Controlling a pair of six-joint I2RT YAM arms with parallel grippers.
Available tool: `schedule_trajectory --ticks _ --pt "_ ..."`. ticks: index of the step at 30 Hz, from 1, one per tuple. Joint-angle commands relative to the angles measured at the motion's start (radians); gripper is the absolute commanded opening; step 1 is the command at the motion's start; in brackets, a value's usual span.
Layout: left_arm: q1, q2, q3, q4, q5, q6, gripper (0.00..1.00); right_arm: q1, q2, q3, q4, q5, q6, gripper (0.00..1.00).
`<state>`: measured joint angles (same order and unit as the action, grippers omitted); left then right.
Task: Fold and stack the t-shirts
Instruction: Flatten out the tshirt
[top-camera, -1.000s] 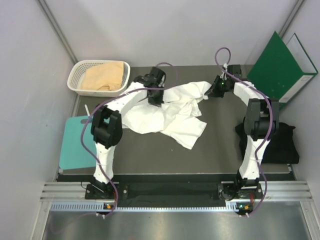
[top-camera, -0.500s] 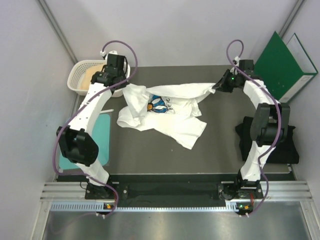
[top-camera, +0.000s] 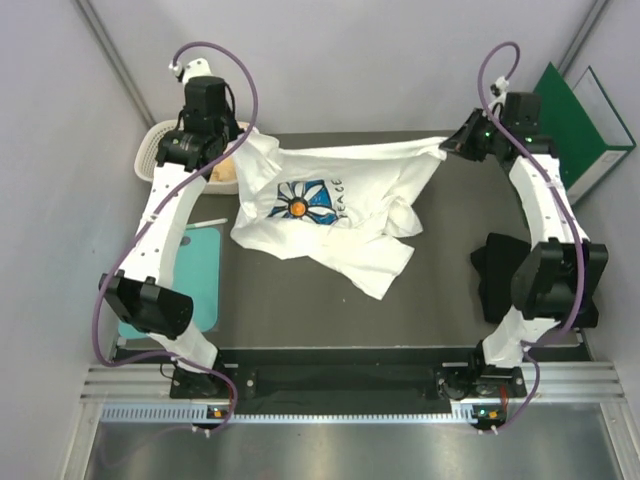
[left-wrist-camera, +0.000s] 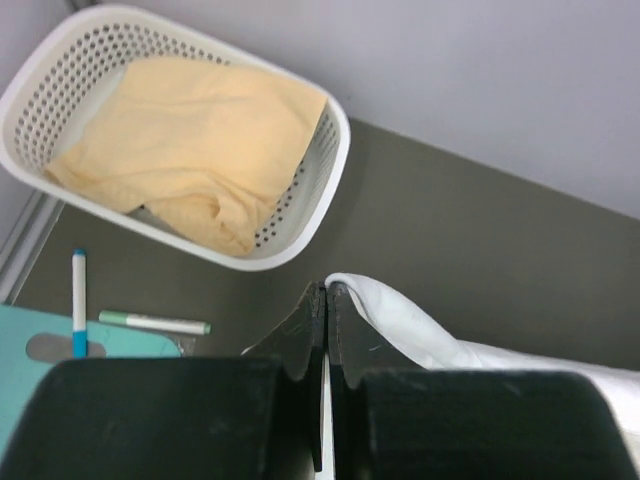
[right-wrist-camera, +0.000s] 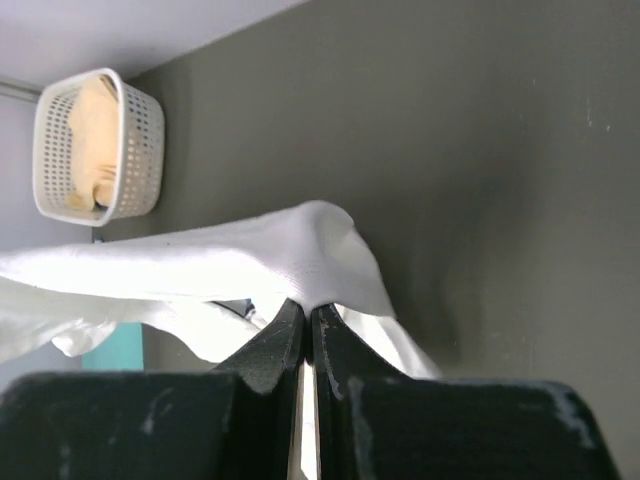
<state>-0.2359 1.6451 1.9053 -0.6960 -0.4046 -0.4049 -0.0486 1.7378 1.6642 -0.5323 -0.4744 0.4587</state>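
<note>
The white t-shirt (top-camera: 330, 205) with the blue daisy print hangs stretched between both grippers above the dark table, its lower part resting on the table. My left gripper (top-camera: 243, 138) is shut on its left top corner; in the left wrist view (left-wrist-camera: 327, 290) the white cloth (left-wrist-camera: 420, 335) is pinched between the jaws. My right gripper (top-camera: 447, 145) is shut on the right top corner, and the right wrist view (right-wrist-camera: 306, 308) shows the cloth (right-wrist-camera: 300, 250) pinched there. The black t-shirt (top-camera: 500, 275) lies at the table's right edge. The tan-peach t-shirt (left-wrist-camera: 190, 135) lies in the white basket (left-wrist-camera: 330, 170).
The white basket (top-camera: 150, 160) stands at the back left. A teal board (top-camera: 205, 290) lies at the left edge, with two pens (left-wrist-camera: 150, 322) beside it. A green binder (top-camera: 575, 130) leans at the back right.
Both grippers have risen and moved apart toward the back corners, pulling the white t-shirt taut and spreading it so the daisy print shows fully.
</note>
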Motion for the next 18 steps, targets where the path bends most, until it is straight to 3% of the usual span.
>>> schedule_trajectory --ticks 1,6,9,13,18 --pt "0.007 -0.062 0.107 0.119 0.055 0.047 0.0 -0.004 -0.148 0.097 -0.008 0.056 -0.025 0.0" --pt "0.006 -0.068 0.133 0.145 0.225 0.043 0.0 -0.002 -0.23 0.079 -0.02 0.076 -0.029 0.0" --pt "0.006 -0.087 0.036 0.133 0.317 0.012 0.0 -0.004 -0.274 -0.022 -0.015 0.085 -0.043 0.0" --pt "0.004 -0.119 -0.293 0.174 0.47 -0.029 0.0 -0.004 -0.294 -0.19 0.021 0.077 -0.042 0.0" --pt "-0.003 -0.036 -0.52 0.257 0.639 -0.042 0.0 -0.004 -0.233 -0.337 0.075 0.062 -0.064 0.0"
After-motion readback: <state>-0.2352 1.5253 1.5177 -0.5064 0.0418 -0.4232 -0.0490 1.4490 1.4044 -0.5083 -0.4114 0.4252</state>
